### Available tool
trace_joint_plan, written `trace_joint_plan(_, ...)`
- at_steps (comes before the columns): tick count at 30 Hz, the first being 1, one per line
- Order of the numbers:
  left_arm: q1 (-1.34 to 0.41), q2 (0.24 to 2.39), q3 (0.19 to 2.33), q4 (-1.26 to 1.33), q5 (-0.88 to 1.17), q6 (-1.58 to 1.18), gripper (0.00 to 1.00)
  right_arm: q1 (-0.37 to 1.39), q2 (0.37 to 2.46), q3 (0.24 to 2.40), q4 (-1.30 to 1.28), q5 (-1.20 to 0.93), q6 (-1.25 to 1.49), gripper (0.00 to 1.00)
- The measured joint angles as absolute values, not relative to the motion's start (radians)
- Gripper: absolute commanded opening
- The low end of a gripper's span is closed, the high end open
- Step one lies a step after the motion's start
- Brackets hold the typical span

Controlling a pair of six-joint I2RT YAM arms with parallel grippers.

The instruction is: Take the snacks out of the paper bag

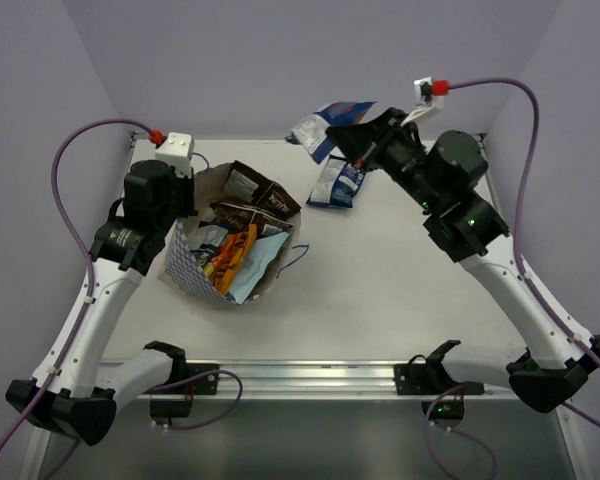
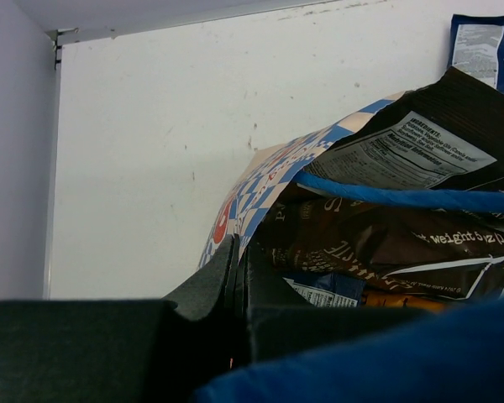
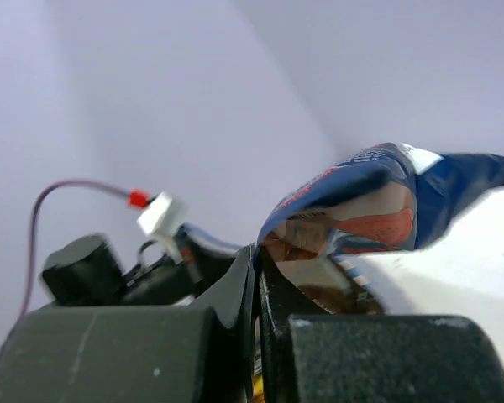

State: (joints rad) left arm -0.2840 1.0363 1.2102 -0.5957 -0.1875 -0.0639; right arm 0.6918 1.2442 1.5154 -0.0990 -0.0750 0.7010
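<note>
The left arm (image 1: 98, 290) and right arm (image 1: 515, 290) share one build: smooth white link shells between bulky matte-black joint housings, ending in black bases (image 1: 60, 405) at seven and five o'clock of the overhead view. A thin purple cable (image 1: 65, 200) arcs along each arm to a red plug (image 1: 156, 136) on a small white camera box (image 1: 176, 150), at eleven o'clock on the left and one o'clock on the right. Tiny green lights (image 1: 469, 222) glow on the right arm's black housing. The left gripper (image 2: 239, 252) and right gripper (image 3: 256, 260) have flat, dull black fingers (image 2: 206, 290) with angled tips.

The upper dark brown packet (image 2: 466, 105) reads "INGREDIENTS" (fine print blurred); the lower brown packet (image 2: 361, 243), "weight".
</note>
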Motion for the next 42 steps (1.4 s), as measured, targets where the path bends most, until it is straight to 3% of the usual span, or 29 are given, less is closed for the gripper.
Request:
trace_joint_plan(7,-0.284,1.037,1.210,-0.597,-0.187,-0.062,0.00,0.372,1.277,1.469,-0.101,-0.110,0.669,0.00)
trace_joint_plan(17,-0.284,1.037,1.210,-0.600,-0.181,-0.056,0.00,0.138,1.718,1.470,-0.029,-0.249,0.657,0.00)
trace_joint_plan(19,-0.284,1.038,1.210,-0.601,-0.178,-0.056,0.00,0.115,1.782,1.458,-0.030,-0.263,0.661,0.16)
trace_joint_plan(20,-0.284,1.039,1.210,-0.601,-0.177,-0.056,0.00,0.105,1.795,1.437,-0.030,-0.266,0.666,0.37)
trace_joint_plan(24,-0.284,1.039,1.210,-0.601,-0.171,-0.049,0.00,0.087,1.745,1.296,-0.072,-0.234,0.657,0.57)
trace_joint_plan(26,-0.284,1.040,1.210,-0.601,-0.166,-0.044,0.00,0.097,1.683,1.235,-0.133,-0.199,0.648,0.65)
trace_joint_plan(29,-0.284,1.041,1.210,-0.602,-0.157,-0.042,0.00,0.155,1.541,1.173,-0.206,-0.149,0.636,0.67)
trace_joint_plan(35,-0.284,1.041,1.211,-0.605,-0.142,-0.042,0.00,0.492,1.215,1.192,-0.237,-0.070,0.682,0.68)
trace_joint_plan(39,-0.284,1.040,1.223,-0.616,-0.135,-0.042,0.00,0.694,1.172,1.243,-0.203,-0.060,0.772,0.68)
trace_joint_plan(42,-0.284,1.035,1.227,-0.622,-0.132,-0.042,0.00,0.825,1.253,1.315,-0.195,-0.043,0.831,0.67)
